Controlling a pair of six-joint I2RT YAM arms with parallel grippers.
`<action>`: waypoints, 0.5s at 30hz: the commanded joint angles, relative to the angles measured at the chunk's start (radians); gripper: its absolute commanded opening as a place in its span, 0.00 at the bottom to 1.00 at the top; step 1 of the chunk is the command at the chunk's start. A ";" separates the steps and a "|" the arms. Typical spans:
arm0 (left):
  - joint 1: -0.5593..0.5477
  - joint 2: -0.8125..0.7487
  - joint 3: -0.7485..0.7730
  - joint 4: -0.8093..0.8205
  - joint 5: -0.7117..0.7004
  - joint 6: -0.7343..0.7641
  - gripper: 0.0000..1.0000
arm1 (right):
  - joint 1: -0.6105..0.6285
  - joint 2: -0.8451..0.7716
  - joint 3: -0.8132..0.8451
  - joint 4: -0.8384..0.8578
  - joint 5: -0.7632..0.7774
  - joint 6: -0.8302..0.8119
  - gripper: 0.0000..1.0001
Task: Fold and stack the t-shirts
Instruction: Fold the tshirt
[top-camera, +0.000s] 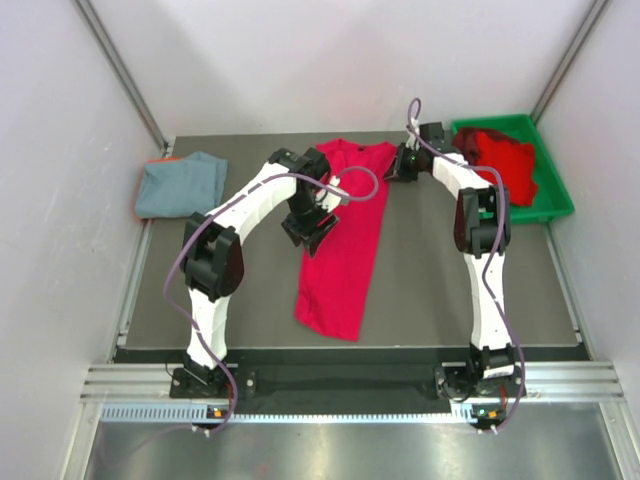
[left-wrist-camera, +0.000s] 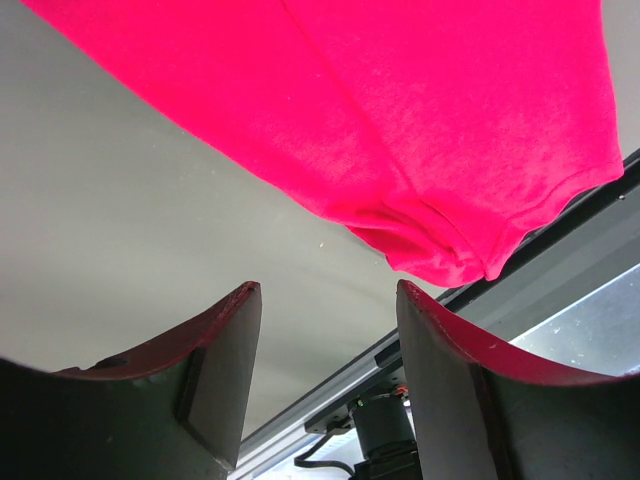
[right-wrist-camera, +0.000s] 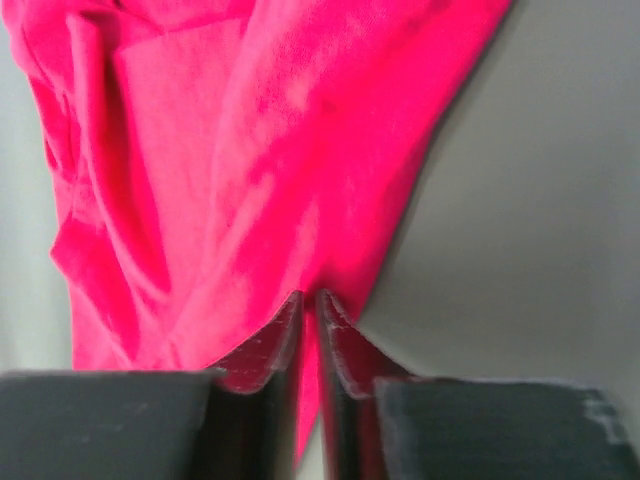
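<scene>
A bright red t-shirt (top-camera: 345, 250) lies as a long narrow strip down the middle of the dark table. My right gripper (top-camera: 393, 165) is at its far right corner, shut on the red cloth (right-wrist-camera: 250, 150), which shows between the nearly closed fingers (right-wrist-camera: 310, 297). Over the shirt's left edge hangs my left gripper (top-camera: 308, 232), open and holding nothing. In the left wrist view its fingers (left-wrist-camera: 328, 290) frame bare table, with the shirt's near hem (left-wrist-camera: 450, 130) beyond them. A folded grey-blue t-shirt (top-camera: 180, 185) lies at the far left.
A green bin (top-camera: 552, 192) at the far right holds crumpled red t-shirts (top-camera: 505, 160), one darker. White walls close in both sides and the back. The table's near edge with its metal rail (left-wrist-camera: 560, 300) runs just past the shirt's hem.
</scene>
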 joint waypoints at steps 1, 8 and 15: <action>0.001 -0.037 -0.009 -0.074 -0.011 0.000 0.62 | 0.012 0.030 0.058 0.020 -0.005 0.004 0.08; 0.007 -0.034 -0.022 -0.073 0.000 0.000 0.61 | 0.011 0.010 0.078 0.014 0.007 -0.018 0.31; 0.031 -0.008 0.023 -0.073 0.035 0.002 0.61 | 0.011 -0.062 0.038 0.006 0.018 -0.031 0.45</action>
